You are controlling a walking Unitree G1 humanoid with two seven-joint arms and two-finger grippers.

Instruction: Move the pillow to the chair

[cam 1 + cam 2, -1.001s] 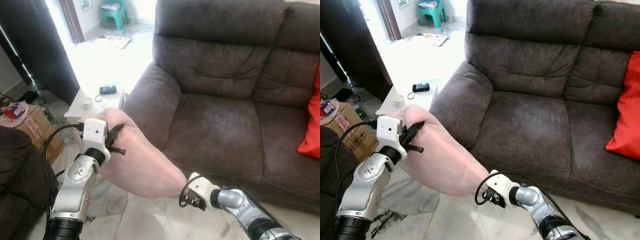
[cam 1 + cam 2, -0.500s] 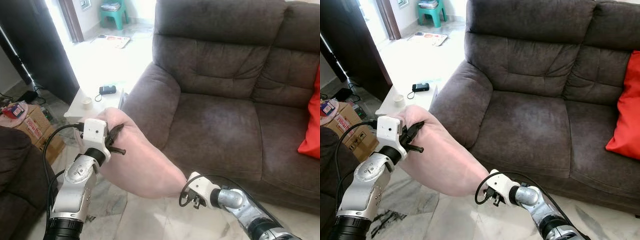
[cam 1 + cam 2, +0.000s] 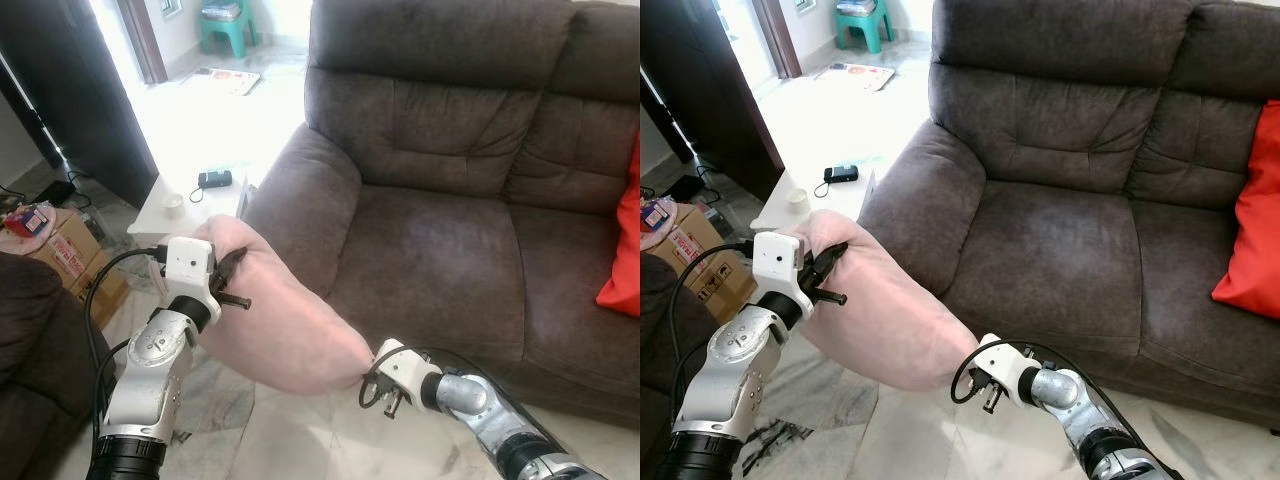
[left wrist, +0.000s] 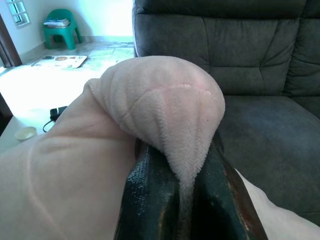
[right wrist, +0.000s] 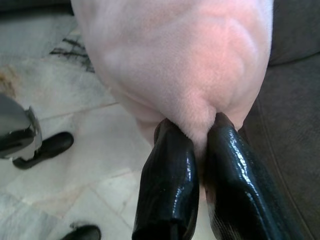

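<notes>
Pink pillow (image 3: 280, 325) held off the floor between both arms, just in front of the brown sofa (image 3: 440, 230), near its left armrest.

L gripper (image 3: 228, 283): jaws closed tight on the pillow's upper-left corner; wrist view shows fabric pinched between the two black fingers (image 4: 150, 200), a fold bulging over them.

R gripper (image 5: 197, 150): jaws clamped on the pillow's lower-right corner, low and near the sofa's front edge; fabric squeezed between fingers (image 5: 167, 190), marble floor (image 5: 75, 140) below.

Pillow slants from high left to low right, sagging in the middle.

Red cushion (image 3: 1250, 220) on sofa seat, far right. Small white table (image 3: 805, 205) left of the armrest w/ a black device (image 3: 842, 174) and a small cup (image 3: 797, 197). Cardboard box (image 3: 690, 255) at left edge. Green stool (image 3: 228, 25) far back.
</notes>
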